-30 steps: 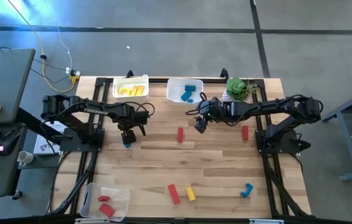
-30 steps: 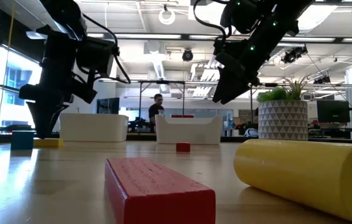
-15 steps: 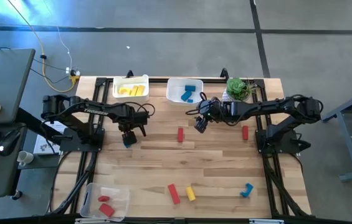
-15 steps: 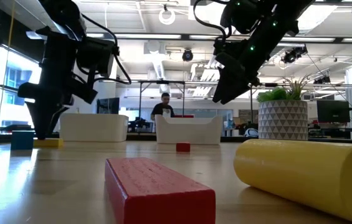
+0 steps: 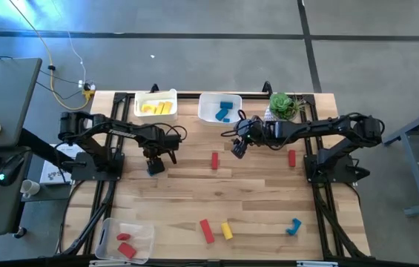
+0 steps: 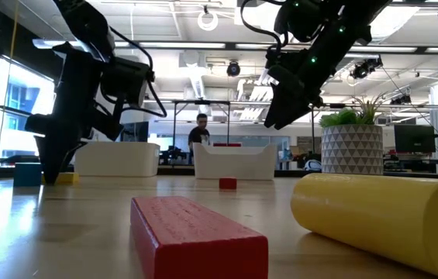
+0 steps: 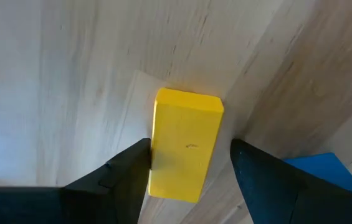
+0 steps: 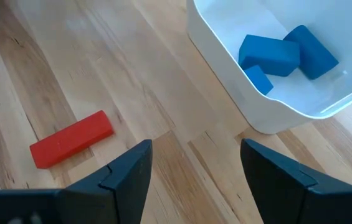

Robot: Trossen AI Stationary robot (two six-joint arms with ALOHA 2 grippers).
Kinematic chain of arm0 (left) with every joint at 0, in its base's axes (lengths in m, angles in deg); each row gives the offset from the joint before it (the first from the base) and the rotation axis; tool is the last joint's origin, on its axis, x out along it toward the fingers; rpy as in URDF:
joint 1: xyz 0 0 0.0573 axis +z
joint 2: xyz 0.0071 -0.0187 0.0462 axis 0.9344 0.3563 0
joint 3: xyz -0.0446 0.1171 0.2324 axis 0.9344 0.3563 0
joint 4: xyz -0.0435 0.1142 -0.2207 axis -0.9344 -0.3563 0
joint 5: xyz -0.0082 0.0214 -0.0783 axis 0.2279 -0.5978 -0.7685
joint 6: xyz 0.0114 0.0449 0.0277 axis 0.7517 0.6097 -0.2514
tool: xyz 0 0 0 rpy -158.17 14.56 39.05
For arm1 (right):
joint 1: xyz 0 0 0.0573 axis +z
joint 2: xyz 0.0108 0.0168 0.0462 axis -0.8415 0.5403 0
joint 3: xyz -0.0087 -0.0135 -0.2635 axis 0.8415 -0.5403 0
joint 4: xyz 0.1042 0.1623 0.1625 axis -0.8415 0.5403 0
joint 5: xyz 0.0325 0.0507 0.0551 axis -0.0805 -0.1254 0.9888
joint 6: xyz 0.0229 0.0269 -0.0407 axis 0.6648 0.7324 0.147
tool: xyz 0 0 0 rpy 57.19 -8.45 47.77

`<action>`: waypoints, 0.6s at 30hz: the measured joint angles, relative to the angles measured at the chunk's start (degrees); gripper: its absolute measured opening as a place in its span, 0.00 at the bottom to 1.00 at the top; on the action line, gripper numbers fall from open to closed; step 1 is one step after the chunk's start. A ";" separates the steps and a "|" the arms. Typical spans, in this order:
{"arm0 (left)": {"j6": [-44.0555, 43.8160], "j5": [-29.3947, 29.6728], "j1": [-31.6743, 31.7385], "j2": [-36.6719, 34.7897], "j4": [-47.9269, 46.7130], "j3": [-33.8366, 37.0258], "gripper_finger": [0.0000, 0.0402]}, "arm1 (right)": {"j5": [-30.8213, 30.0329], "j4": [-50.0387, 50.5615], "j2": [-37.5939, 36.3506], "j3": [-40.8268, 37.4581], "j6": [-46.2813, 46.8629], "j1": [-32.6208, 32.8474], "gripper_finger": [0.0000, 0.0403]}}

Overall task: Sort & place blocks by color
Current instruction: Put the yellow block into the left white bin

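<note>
Left gripper: the left gripper [image 7: 188,171] stood low over the wooden table [image 5: 253,200], on its left half in front of the yellow bin, fingers [image 7: 129,171] spread wide on either side of a yellow rectangular block [image 7: 185,152] lying flat on the wood; contact with the block could not be told.
Blue neighbour: a blue block [image 7: 316,168] lay just beside the yellow one, partly hidden by a finger.
Right gripper: the right gripper [image 5: 237,148] hung above the table in front of the blue bin, fingers [image 8: 132,171] wide apart and holding nothing.
Yellow bin: a white rectangular bin [image 5: 156,105] at the far edge held yellow pieces [image 5: 156,109].
Blue bin: a second white bin [image 5: 220,108] beside it held blue blocks [image 8: 288,53].
Red bin: a clear tray [image 5: 125,241] at the near left corner held red pieces [image 5: 125,247].
Loose red blocks: one red bar [image 5: 214,160] lay near the right gripper, another [image 5: 292,157] farther right, a third [image 5: 206,231] near the front edge.
Loose front pieces: a yellow cylinder [image 5: 226,231] lay just beside that third red bar; a blue curved piece [image 5: 293,227] lay well to its right.
Plant: a green potted plant [image 5: 283,105] stood at the far right.
Background: a person [image 6: 198,133] showed in the room beyond.
</note>
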 joint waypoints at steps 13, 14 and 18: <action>0.02 0.31 -0.04 -2.18 0.61 0.07 0.23 | 0.17 0.02 0.00 0.00 -0.15 0.00 0.57; 0.02 0.33 -0.04 -2.18 0.63 0.07 0.23 | 0.17 0.00 0.00 0.00 -0.15 0.00 0.57; 0.02 0.64 -0.04 -2.69 0.88 0.11 0.23 | 0.17 0.00 0.00 0.00 -0.16 0.00 0.57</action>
